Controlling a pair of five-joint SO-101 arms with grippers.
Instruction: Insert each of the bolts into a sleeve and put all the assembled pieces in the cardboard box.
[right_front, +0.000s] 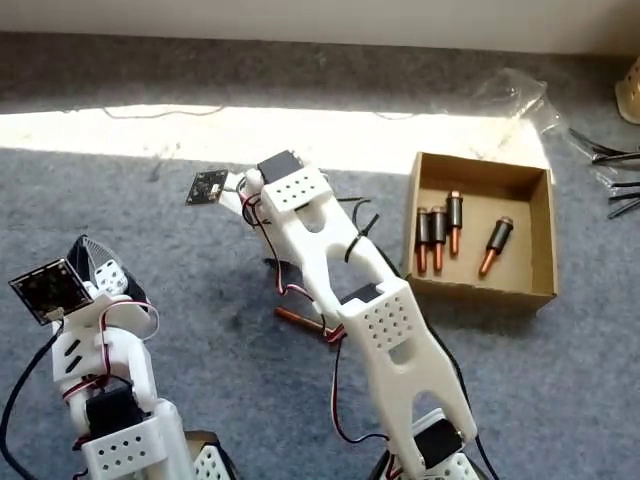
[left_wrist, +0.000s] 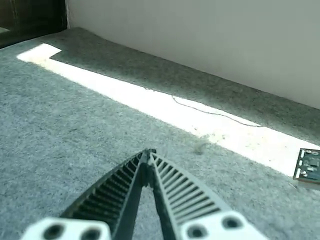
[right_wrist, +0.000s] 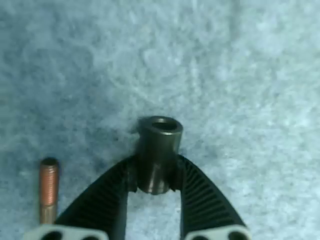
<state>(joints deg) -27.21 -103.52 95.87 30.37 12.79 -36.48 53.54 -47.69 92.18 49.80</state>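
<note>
My right gripper (right_wrist: 155, 174) is shut on a dark metal sleeve (right_wrist: 160, 142), which lies on its side on the grey carpet with its open end away from the fingers. Beside it lies a copper bolt (right_wrist: 48, 186), apart from the fingers. From above, the same bolt (right_front: 300, 318) rests on the carpet, partly under the right arm (right_front: 330, 255). The cardboard box (right_front: 532, 235) at the right holds several assembled bolt-and-sleeve pieces (right_front: 438, 232). At the lower left my left gripper (left_wrist: 148, 156) (right_front: 90, 252) is shut on nothing, raised over bare carpet.
A sunlit strip (right_front: 200, 130) crosses the carpet behind the arms. Clear plastic bags (right_front: 520, 95) and dark cable ties (right_front: 610, 155) lie at the far right. The right arm's camera board (left_wrist: 307, 164) shows far off in the left wrist view.
</note>
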